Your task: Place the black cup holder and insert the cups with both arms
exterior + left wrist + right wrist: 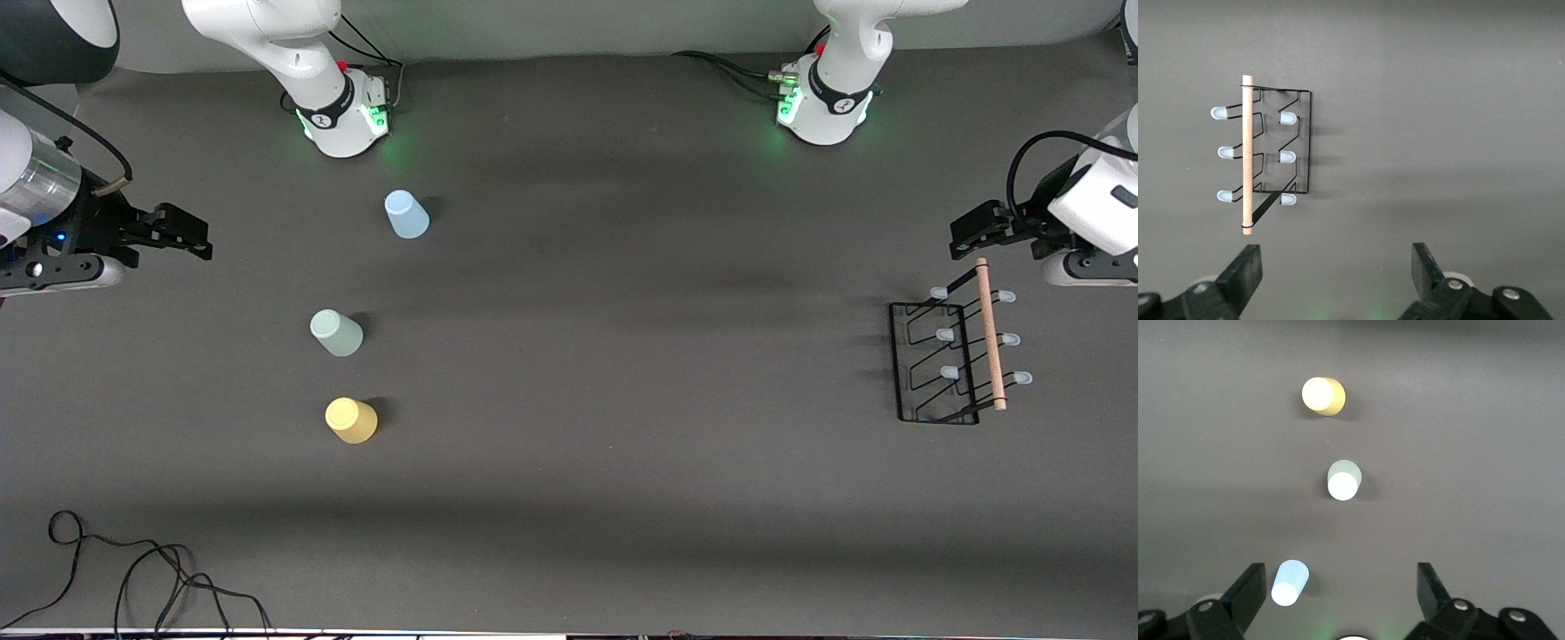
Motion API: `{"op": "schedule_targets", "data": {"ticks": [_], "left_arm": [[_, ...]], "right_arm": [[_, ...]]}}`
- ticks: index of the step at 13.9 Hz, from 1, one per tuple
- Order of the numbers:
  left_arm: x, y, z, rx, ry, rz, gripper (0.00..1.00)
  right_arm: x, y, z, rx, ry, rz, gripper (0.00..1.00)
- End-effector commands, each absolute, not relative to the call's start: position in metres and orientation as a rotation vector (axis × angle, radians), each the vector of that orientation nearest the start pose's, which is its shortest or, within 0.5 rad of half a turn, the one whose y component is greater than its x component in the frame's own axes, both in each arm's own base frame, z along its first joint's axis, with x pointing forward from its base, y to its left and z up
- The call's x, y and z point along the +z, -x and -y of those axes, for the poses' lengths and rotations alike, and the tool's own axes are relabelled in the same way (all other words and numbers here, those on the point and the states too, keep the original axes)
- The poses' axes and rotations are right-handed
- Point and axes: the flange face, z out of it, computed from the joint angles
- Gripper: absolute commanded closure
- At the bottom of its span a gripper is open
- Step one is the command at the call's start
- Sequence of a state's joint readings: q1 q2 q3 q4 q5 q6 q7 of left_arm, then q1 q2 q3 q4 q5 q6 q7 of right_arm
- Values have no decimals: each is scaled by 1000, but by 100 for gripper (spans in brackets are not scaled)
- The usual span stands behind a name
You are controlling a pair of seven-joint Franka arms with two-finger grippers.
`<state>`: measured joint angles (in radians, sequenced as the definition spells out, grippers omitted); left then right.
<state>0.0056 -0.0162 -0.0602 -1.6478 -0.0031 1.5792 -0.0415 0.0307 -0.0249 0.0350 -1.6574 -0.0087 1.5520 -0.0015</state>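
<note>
Black cup holder [956, 354] stands on table [622, 400] at left arm's end, empty, wooden rod on top. Left gripper [1335, 273] up in the air just beside it, fingers apart, holding nothing. Well away from holder toward right arm's end, three upside-down cups in a row: light blue cup [406, 214], mint cup [336, 332], yellow cup [350, 420] nearest front camera. Right gripper [1341, 593] over that end, fingers apart, empty.

Cups [336, 332]: you have three in a row at the table's [622, 356] right-arm end, running twelve to six.
Rack [951, 351]: at the left-arm end, well apart.
</note>
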Motion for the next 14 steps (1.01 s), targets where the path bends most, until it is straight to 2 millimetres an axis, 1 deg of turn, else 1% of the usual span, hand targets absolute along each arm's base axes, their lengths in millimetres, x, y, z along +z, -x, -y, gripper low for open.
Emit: {"op": "schedule_targets", "data": {"ticks": [1,7,8,9,10,12,13,14], "left_arm": [[605,-545,29,92,3124,-19,0],[605,-544,29,102,3122,-19,0],[602,-544,25,121,3121,-12,0],[600,-544,9,122,3122,-33,0],[596,-544,-7,133,3125,-112,0],[592,-539,-54,139,3132,-133,0],[591,-536,-76,128,3134,-162,0],[586,-531,-94,123,3136,-179,0]], "right_arm": [[604,-538,-36,113,3168,127,0],[602,-540,-33,116,3159,112,0],[602,-540,-33,113,3162,114,0],[601,-540,-33,116,3161,119,0],[598,-541,-33,118,3161,122,0],[589,-544,-36,135,3162,135,0],[586,-545,-37,135,3160,137,0],[580,-547,-38,142,3152,134,0]]}}
